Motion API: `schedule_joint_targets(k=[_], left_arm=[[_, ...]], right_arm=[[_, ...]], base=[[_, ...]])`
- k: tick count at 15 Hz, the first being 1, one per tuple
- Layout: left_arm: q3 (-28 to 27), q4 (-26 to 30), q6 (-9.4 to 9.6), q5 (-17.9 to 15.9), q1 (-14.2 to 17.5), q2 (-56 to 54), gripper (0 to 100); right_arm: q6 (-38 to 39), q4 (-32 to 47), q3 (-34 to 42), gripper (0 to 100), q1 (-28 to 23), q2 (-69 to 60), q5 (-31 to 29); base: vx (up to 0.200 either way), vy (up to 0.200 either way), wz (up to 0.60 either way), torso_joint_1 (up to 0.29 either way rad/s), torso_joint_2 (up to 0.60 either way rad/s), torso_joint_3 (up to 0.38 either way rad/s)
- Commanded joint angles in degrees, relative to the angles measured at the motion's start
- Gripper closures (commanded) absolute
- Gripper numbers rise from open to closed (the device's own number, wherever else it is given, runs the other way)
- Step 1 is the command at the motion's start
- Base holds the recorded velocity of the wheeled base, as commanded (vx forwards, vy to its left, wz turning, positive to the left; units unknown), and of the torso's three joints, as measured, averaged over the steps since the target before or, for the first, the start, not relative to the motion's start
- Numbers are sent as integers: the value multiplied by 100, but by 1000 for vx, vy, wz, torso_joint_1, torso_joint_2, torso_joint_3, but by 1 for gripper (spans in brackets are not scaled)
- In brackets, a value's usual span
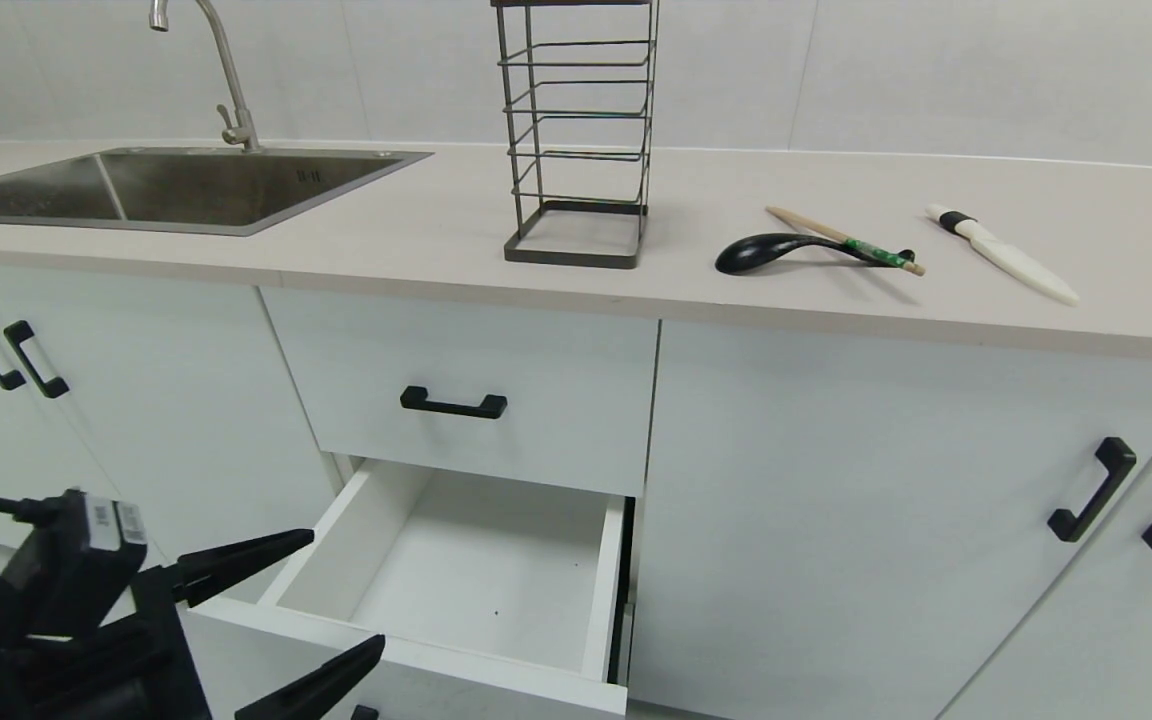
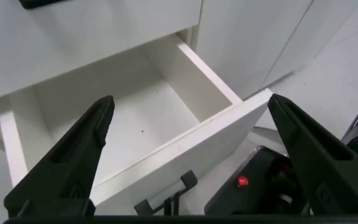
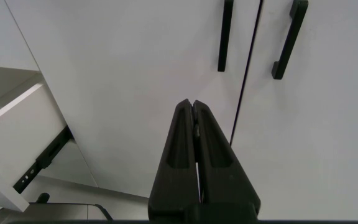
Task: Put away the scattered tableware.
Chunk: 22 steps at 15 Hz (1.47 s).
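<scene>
A pale worktop (image 1: 416, 230) is running along a tiled wall, carrying a sink (image 1: 186, 190) on the left and a wire rack (image 1: 576, 140) standing upright near the middle. To the right of the rack, a black spoon (image 1: 766, 252) is lying with wooden chopsticks (image 1: 841, 240) crossing its handle. A white knife (image 1: 1001, 253) is resting just beyond them, apart from both. Below the worktop, a white drawer (image 1: 601, 590) is standing pulled out. The left tool (image 1: 346, 590) is hovering at the drawer's front panel (image 2: 197, 149) with its fingers spread wide apart, gripping nothing. The right tool (image 3: 194, 106) is pointing at white cabinet doors (image 3: 135, 74), its fingers pressed together.
</scene>
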Motion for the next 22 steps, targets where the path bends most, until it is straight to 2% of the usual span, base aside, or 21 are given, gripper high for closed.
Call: schedule_joint_targets(k=[1, 3, 4, 6, 7, 8, 10, 11, 13, 14, 16, 17, 18, 19, 20, 22], left_arm=[[189, -73, 52, -1, 366, -738, 0], [197, 77, 52, -1, 629, -1257, 0], [197, 358, 52, 7, 928, -1899, 0], [189, 841, 131, 25, 1192, -2734, 0], [180, 1316, 158, 34, 1341, -3401, 0], [154, 2107, 167, 43, 1517, -4219, 0], [127, 3161, 158, 43, 1631, -5265, 0], [136, 3293, 158, 43, 1631, -5441, 0], [189, 3970, 167, 51, 1667, -6232, 0], [189, 4137, 237, 148, 1667, -6249, 0], [189, 4418, 219, 535, 1684, -6240, 0], [189, 4418, 219, 535, 1684, -6240, 0], [189, 5104, 237, 1115, 2088, -6346, 0], [154, 5376, 298, 1141, 2335, -6706, 0], [180, 5332, 263, 1211, 2317, -6785, 0], [197, 5315, 131, 1668, 2308, -6785, 0]], right_arm=[[0, -1, 1, 100, 1, 4, 2], [0, -1, 1, 100, 1, 4, 2], [0, -1, 1, 100, 1, 4, 2], [0, -1, 1, 100, 1, 4, 2], [0, -1, 1, 100, 1, 13, 2], [0, -1, 1, 100, 1, 4, 2], [0, -1, 1, 100, 1, 4, 2], [0, -1, 1, 100, 1, 4, 2], [0, -1, 1, 100, 1, 4, 2], [0, -1, 1, 100, 1, 13, 2], [0, -1, 1, 100, 1, 4, 2], [0, -1, 1, 100, 1, 4, 2], [0, -1, 1, 100, 1, 4, 2], [0, -1, 1, 100, 1, 4, 2], [0, -1, 1, 100, 1, 4, 2], [0, -1, 1, 100, 1, 4, 2]], base=[[0, 0, 0, 0, 0, 0], [0, 0, 0, 0, 0, 0], [0, 0, 0, 0, 0, 0], [0, 0, 0, 0, 0, 0], [0, 0, 0, 0, 0, 0], [0, 0, 0, 0, 0, 0], [0, 0, 0, 0, 0, 0], [0, 0, 0, 0, 0, 0], [0, 0, 0, 0, 0, 0], [0, 0, 0, 0, 0, 0], [0, 0, 0, 0, 0, 0], [0, 0, 0, 0, 0, 0], [0, 0, 0, 0, 0, 0], [0, 0, 0, 0, 0, 0], [0, 0, 0, 0, 0, 0], [0, 0, 0, 0, 0, 0]])
